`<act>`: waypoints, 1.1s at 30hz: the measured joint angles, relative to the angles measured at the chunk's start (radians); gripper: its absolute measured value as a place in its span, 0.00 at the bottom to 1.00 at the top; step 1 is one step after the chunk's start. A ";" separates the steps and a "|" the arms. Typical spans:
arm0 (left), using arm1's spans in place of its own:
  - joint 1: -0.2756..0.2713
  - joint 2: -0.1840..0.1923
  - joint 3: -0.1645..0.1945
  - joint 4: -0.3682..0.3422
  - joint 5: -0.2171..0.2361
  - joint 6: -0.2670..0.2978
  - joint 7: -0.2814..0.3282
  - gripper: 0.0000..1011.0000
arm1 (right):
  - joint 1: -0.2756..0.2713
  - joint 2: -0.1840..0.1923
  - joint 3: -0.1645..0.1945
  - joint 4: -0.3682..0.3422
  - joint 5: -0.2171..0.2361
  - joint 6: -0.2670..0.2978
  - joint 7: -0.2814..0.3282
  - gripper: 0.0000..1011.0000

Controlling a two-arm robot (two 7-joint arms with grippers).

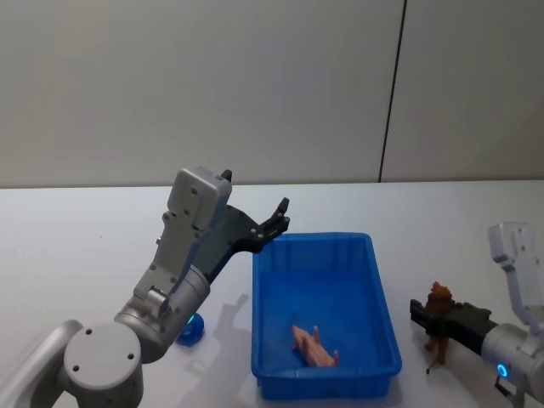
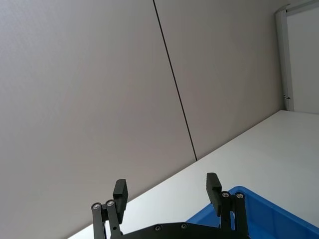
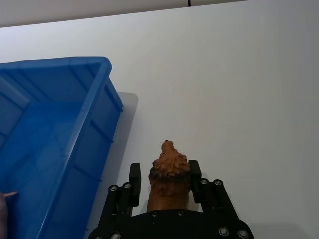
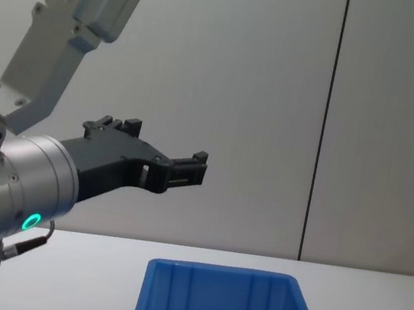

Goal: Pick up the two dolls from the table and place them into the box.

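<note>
Currently box (image 1: 327, 285) holds a pinkish toy (image 1: 314, 347); right end effector (image 3: 164, 172) closing around brown doll (image 3: 168, 183), left end effector (image 2: 167, 186) wide.

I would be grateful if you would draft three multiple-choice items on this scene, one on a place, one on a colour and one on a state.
1. Where is the blue toy?
A. In the box
B. Between a gripper's fingers
C. On the table, on the robot's left of the box

2. What colour is the box?
A. Blue
B. Red
C. Green

3. What state is the right gripper in?
A. Open and empty
B. Closing around the brown doll
C. Shut on the box's rim

Answers:
1 C: the head view shows it on the white top beside the box, under the left arm.
2 A: its walls and floor are bright blue.
3 B: the right wrist view shows the fingers on both sides of the doll, while the left gripper is open and empty, raised near the box's far left corner.
</note>
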 joint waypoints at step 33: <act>0.000 0.000 0.000 0.000 0.000 0.000 0.000 0.99 | 0.048 -0.009 -0.014 -0.094 -0.100 -0.139 0.088 0.43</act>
